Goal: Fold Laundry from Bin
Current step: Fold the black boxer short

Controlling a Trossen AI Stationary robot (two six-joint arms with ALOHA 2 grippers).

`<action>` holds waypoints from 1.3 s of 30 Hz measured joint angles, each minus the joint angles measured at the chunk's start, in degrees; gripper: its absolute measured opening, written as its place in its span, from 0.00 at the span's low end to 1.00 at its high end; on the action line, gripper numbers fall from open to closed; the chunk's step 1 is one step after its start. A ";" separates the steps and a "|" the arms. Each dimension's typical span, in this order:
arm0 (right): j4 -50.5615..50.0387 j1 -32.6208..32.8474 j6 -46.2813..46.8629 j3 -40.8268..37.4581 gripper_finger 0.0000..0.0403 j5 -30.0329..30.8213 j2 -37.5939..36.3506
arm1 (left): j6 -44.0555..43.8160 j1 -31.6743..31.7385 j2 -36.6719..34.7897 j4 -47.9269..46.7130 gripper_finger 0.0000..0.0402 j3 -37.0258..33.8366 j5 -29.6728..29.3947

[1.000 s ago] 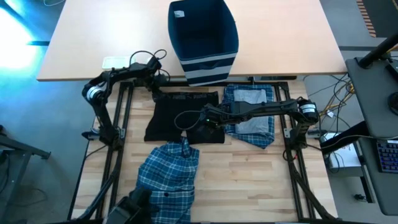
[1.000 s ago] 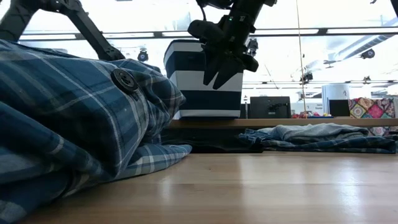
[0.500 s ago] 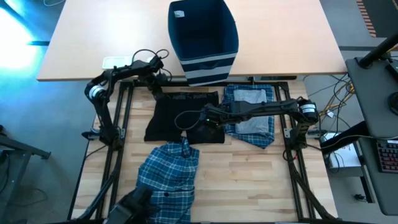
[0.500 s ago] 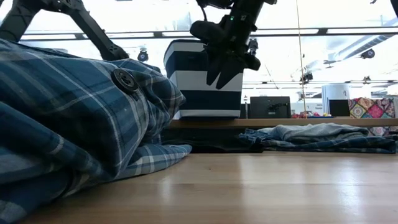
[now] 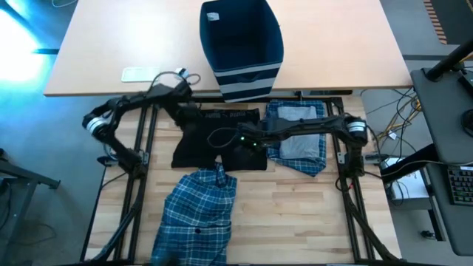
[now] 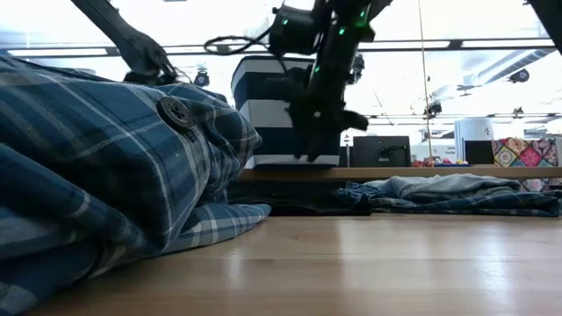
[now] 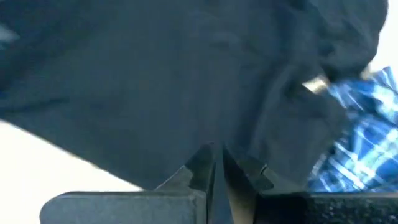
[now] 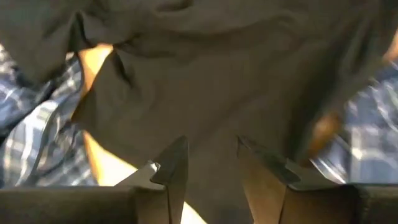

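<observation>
My left gripper [image 5: 183, 113] is pressing its jaws clenched at the far left corner of the black boxer briefs [image 5: 199, 144], though I cannot tell if cloth is pinched. The garment is lying flat, its long axis running left to right, between my arms. My right gripper [image 5: 247, 140] is hovering over its middle, jaws parted, nearer the right edge.

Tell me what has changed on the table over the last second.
The left gripper has shifted toward the near side over the far-left corner of the black garment and shut there. The right gripper has dropped lower over that garment's near-right part, narrowing its opening. The black garment, plaid shirt, plaid shorts and bin stayed put.
</observation>
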 joint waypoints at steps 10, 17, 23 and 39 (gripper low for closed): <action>4.79 1.21 4.88 -0.04 0.29 2.67 4.21 | -16.88 -15.72 -19.01 3.52 0.03 -9.84 -1.42; 5.24 5.08 3.11 0.89 0.27 4.83 0.80 | -27.11 -29.10 -35.06 7.92 0.10 -14.13 -1.53; 6.58 12.79 -4.61 4.64 0.32 14.86 -0.55 | -35.17 -41.72 -43.37 7.77 0.33 -15.31 -6.35; 4.30 29.92 -8.30 14.07 0.65 19.83 -1.52 | -71.53 -93.06 -35.78 8.67 0.80 -7.11 -43.79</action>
